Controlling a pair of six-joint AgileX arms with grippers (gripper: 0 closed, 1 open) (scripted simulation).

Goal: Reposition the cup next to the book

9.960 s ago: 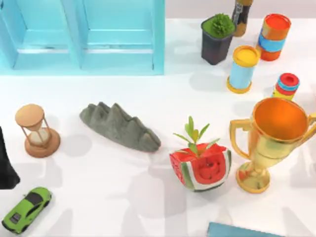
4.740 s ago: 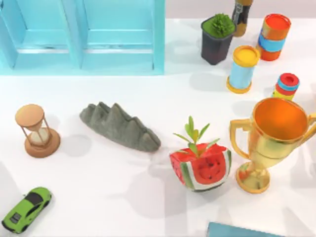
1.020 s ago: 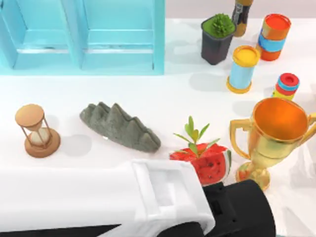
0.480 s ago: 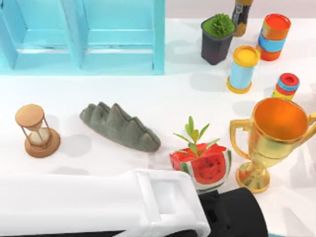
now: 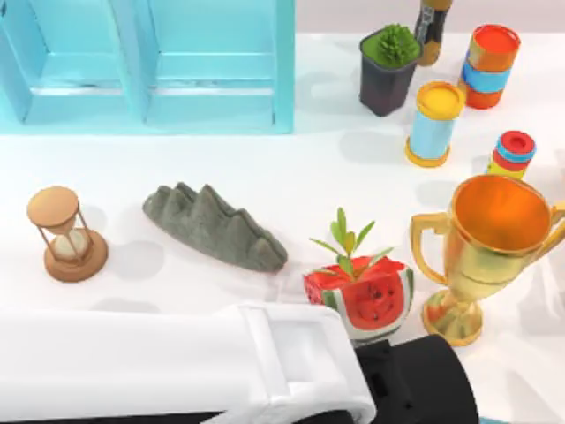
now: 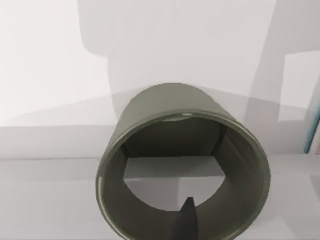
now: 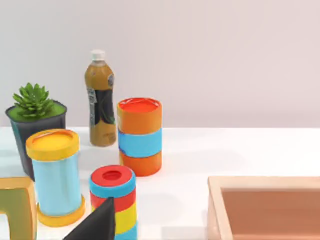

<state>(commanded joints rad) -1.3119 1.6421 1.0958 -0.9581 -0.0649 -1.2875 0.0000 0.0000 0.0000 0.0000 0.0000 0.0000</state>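
Note:
A shiny gold trophy with two handles stands upright at the right of the table; one of its handles point(image 7: 15, 206) also appears in the right wrist view. My left arm point(image 5: 265, 371) lies across the table's front, its black wrist point(image 5: 424, 382) just left of and in front of the trophy's foot. The book is hidden under that arm. In the left wrist view a dark tip of my left gripper point(image 6: 185, 222) hangs over the mouth of the cup, a grey-green hollow cylinder point(image 6: 182, 165). A dark tip of my right gripper point(image 7: 100, 225) shows to the right of the trophy, in front of the coloured cans.
A watermelon planter point(image 5: 360, 296) stands left of the trophy. A grey rock point(image 5: 214, 228), an hourglass point(image 5: 64, 234) and a light-blue shelf unit point(image 5: 150, 66) lie farther left. Behind the trophy are coloured cans point(image 5: 434, 122), a succulent pot point(image 5: 387, 69) and a bottle point(image 7: 100, 105). A wooden tray point(image 7: 265, 200) lies right.
My left arm, absent 4.7 s ago, has swept in across the table's front and drawn slightly toward the front edge over the last second. The trophy has not moved.

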